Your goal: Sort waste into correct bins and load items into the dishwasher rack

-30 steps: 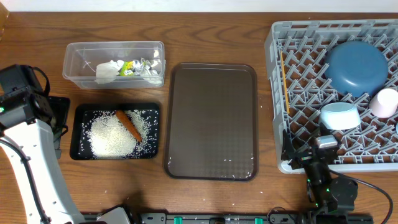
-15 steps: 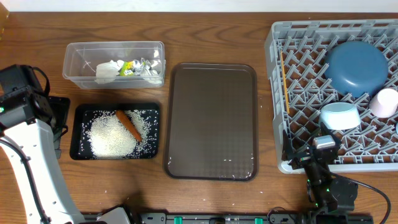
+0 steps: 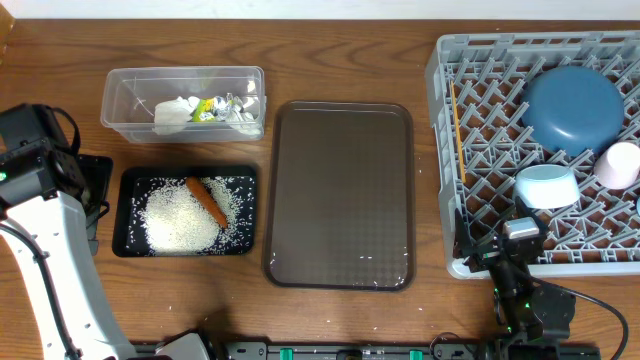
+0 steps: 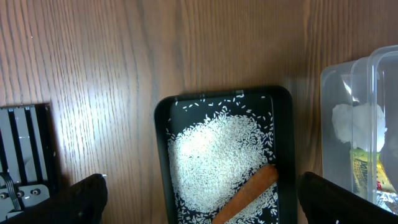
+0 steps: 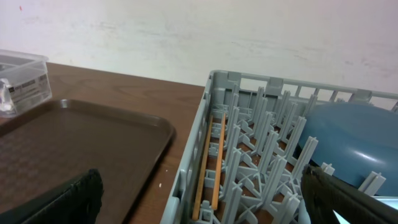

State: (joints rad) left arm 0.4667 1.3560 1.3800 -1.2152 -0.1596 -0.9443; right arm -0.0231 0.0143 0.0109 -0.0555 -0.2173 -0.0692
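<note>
The left gripper [image 4: 199,202] and right gripper [image 5: 205,202] are both wide open and hold nothing.

Seen from above:
- **8 o'clock:** the shallow black rectangular tray [image 3: 130,247] holds the white rice heap [image 3: 180,222] and the small orange carrot [image 3: 207,200].
- **10 o'clock:** the clear rectangular plastic tub [image 3: 125,105] holds the crumpled white napkin [image 3: 172,113] and the small foil wrappers [image 3: 215,107].
- **3 o'clock:** the big square grey plastic rack [image 3: 438,110] holds the large dark blue round bowl [image 3: 572,108], the small light blue bowl [image 3: 546,186], the small white cup [image 3: 620,165] and the thin wooden chopsticks [image 3: 457,135].

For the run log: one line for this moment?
rice, carrot: black tray | napkin, wrappers: clear tub | bowls, cup, chopsticks: rack | left gripper, right gripper: open, empty
</note>
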